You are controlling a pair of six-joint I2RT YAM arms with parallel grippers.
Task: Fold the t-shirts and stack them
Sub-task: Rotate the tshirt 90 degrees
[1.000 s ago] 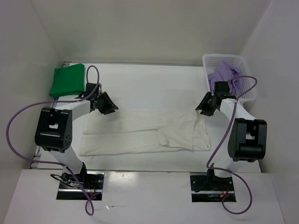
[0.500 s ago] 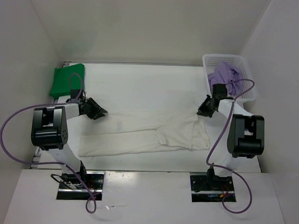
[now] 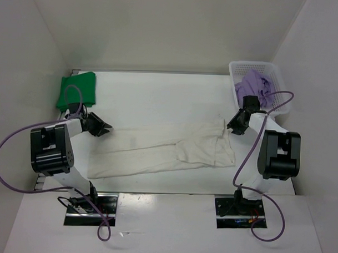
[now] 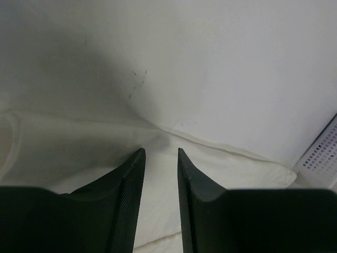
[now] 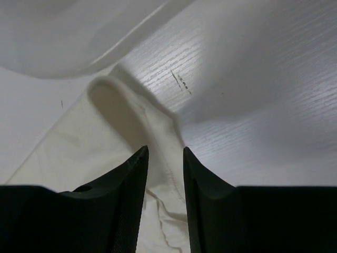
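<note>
The white t-shirt (image 3: 168, 151) is lying stretched in a long band across the middle of the top view, running from lower left to centre right, with its right end spreading wider.

The left tool (image 3: 98, 125) is sitting at centre left, just off the upper-left end of that band. In the left wrist view its fingers (image 4: 134, 195) are standing slightly apart with a narrow gap and nothing is showing between them. The left tool (image 4: 159, 152) is pointing over the cream cloth (image 4: 63, 153), which is filling the lower half of that frame.

The right tool (image 3: 236, 123) is sitting at the shirt's upper-right corner. In the right wrist view the right tool (image 5: 165, 150) is likewise gaping narrowly and gripping nothing. A rolled edge of the cloth (image 5: 79, 153) is curving just past its tips; whether they are touching the cloth I cannot tell.

The green t-shirt (image 3: 76, 91) is resting folded at upper left, near the left tool. The lavender t-shirt (image 3: 256, 84) is lying crumpled in the white perforated basket (image 3: 233, 67) at upper right, just above the right tool.

The surface (image 3: 170, 99) is showing white, with faint wood grain in the right wrist view, and plain white walls (image 3: 161, 32) are enclosing it on three sides.
</note>
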